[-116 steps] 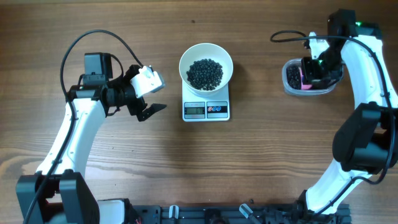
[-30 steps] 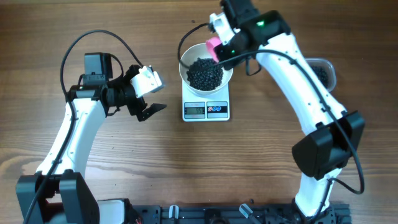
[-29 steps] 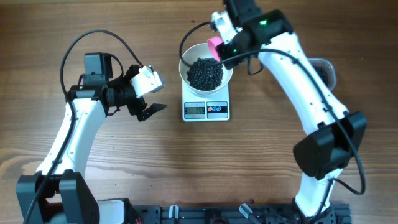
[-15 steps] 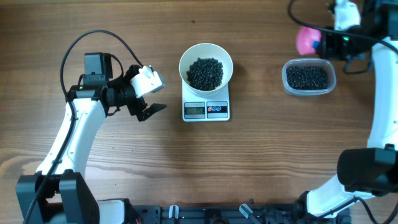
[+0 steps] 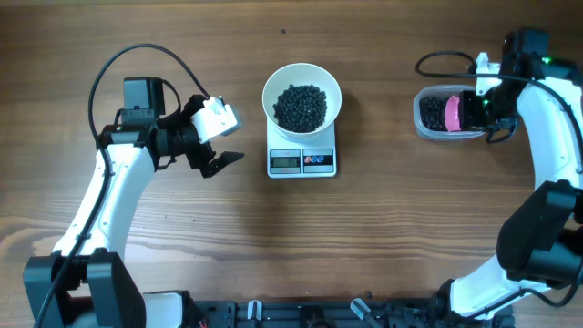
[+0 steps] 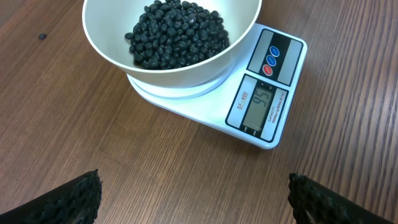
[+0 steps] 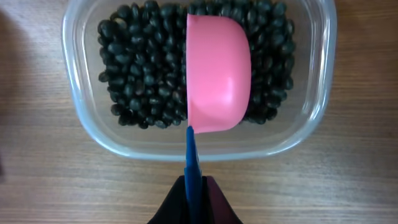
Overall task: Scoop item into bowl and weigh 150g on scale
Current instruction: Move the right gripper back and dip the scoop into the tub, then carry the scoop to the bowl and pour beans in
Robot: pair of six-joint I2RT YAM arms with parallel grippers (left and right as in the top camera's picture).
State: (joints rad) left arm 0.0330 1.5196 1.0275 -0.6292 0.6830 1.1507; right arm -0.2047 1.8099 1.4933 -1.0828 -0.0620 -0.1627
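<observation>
The white bowl (image 5: 301, 96) (image 6: 93, 37) holds a pile of black beans (image 5: 301, 107) (image 6: 174, 34) and sits on the white scale (image 5: 302, 160) (image 6: 267, 102). More beans (image 7: 143, 68) fill a clear plastic tub (image 5: 428, 126) (image 7: 186, 148) at the right. My right gripper (image 5: 478, 107) (image 7: 194, 194) is shut on the blue handle of a pink scoop (image 5: 452, 112) (image 7: 217, 78), whose cup is turned on its side over the tub's beans. My left gripper (image 5: 219, 138) (image 6: 193, 202) stands open to the left of the scale, with nothing between its fingers.
A lone black bean (image 6: 41, 37) lies on the wooden table (image 5: 364, 237) beyond the bowl. The scale's display and three round buttons (image 6: 271, 59) face the front edge. Black cables loop over both arms.
My right arm has carried the pink scoop from beyond the tub down over the beans in it. The left arm has not moved.
</observation>
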